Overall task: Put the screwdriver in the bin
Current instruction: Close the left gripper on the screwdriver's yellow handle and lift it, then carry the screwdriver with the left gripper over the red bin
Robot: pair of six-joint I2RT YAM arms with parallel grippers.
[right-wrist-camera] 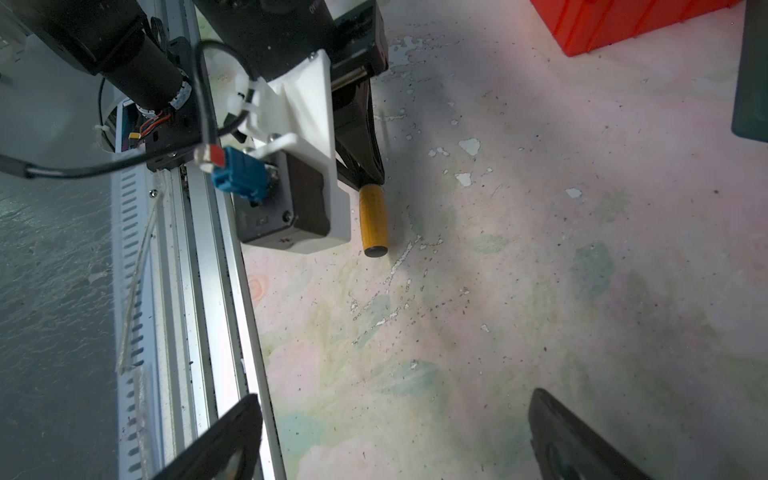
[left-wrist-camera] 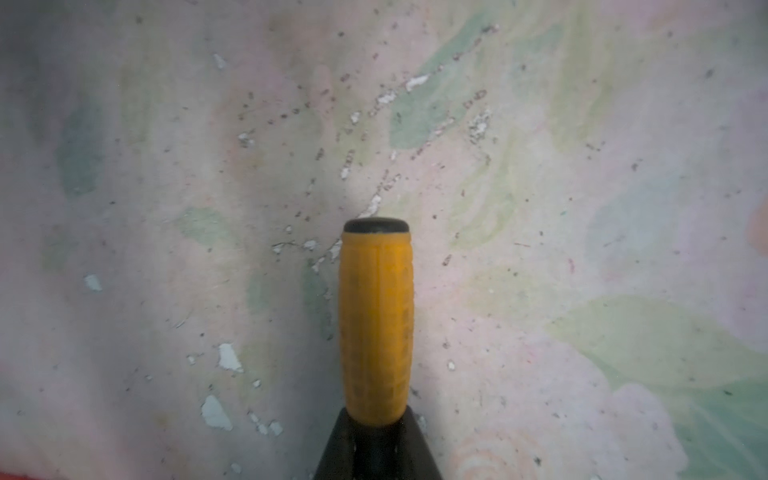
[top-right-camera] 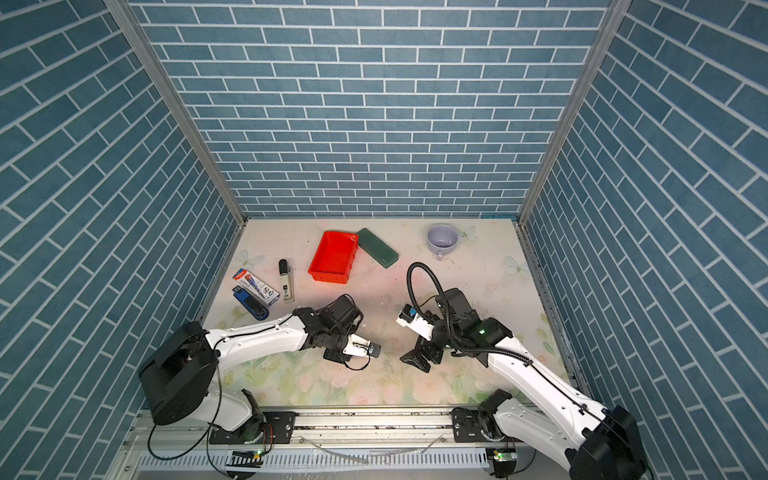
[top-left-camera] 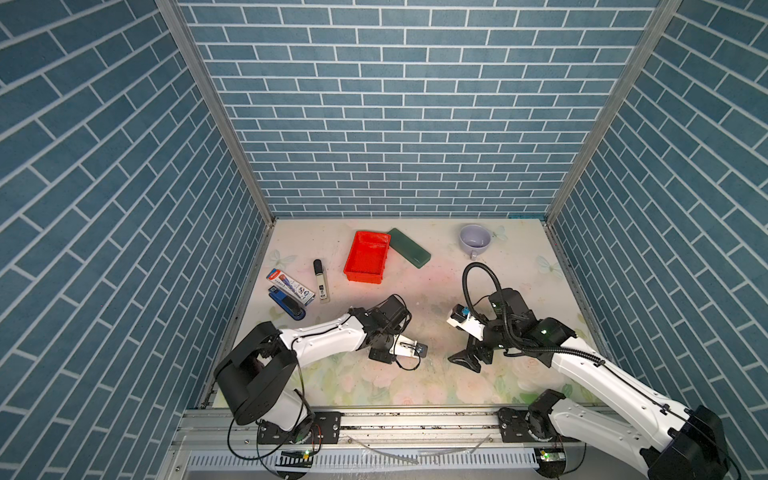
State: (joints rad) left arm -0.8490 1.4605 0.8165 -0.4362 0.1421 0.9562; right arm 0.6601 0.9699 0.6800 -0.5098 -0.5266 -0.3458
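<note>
Light: bright, even, coming from overhead onto the bench in both top views.
Shadows: soft grey patches lying across it.
Edges: brick walls bowing, lens stretching the corners.
Left wrist: screwdriver blurring close up; corners darkening.
Right wrist: right hand sitting out of focus.

Floral table bears bin, case, cup, marker, pack, stapler.

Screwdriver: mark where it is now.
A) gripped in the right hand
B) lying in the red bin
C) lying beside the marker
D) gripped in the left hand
D: the yellow handle of the screwdriver juts from the shut left hand, and the bin holds nothing.
</note>
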